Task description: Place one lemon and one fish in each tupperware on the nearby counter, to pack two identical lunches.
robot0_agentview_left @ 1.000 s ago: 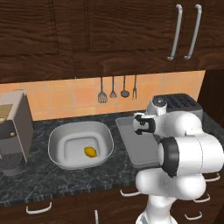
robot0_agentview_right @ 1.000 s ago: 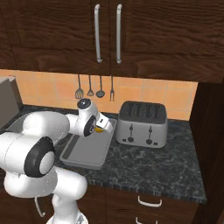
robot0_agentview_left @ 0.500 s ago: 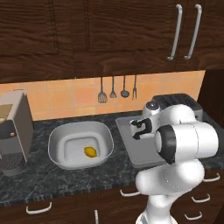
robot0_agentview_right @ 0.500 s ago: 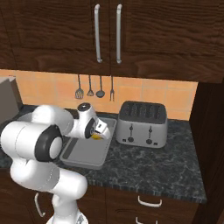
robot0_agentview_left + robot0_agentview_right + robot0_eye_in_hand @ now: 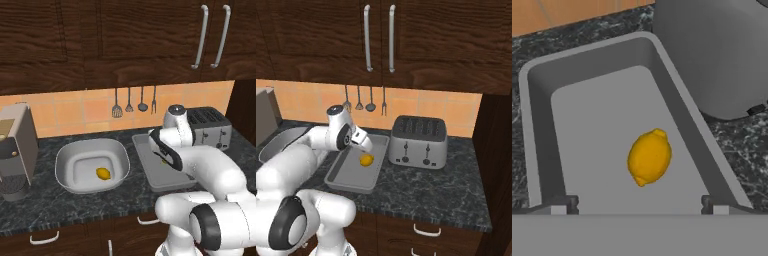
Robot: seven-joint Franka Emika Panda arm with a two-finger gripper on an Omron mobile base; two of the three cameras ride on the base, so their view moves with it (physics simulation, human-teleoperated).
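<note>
The counter (image 5: 426,185) runs beneath the claw and out to both sides of it. On it, directly under the claw, sits the right-hand tupperware (image 5: 336,176); the other tupperware (image 5: 65,177) lies well off to the claw's left. A silver toaster (image 5: 418,141) stands just to the claw's right. The claw (image 5: 639,204) hangs over its tub with jaws spread wide, gripping nothing. One lemon (image 5: 649,156) rests on the tub floor just below the fingertips; a second lemon (image 5: 103,173) lies in the far tub.

The arm hides most of the right tupperware (image 5: 150,167) at 3 o'clock; its lemon (image 5: 164,161) barely peeks out.
</note>
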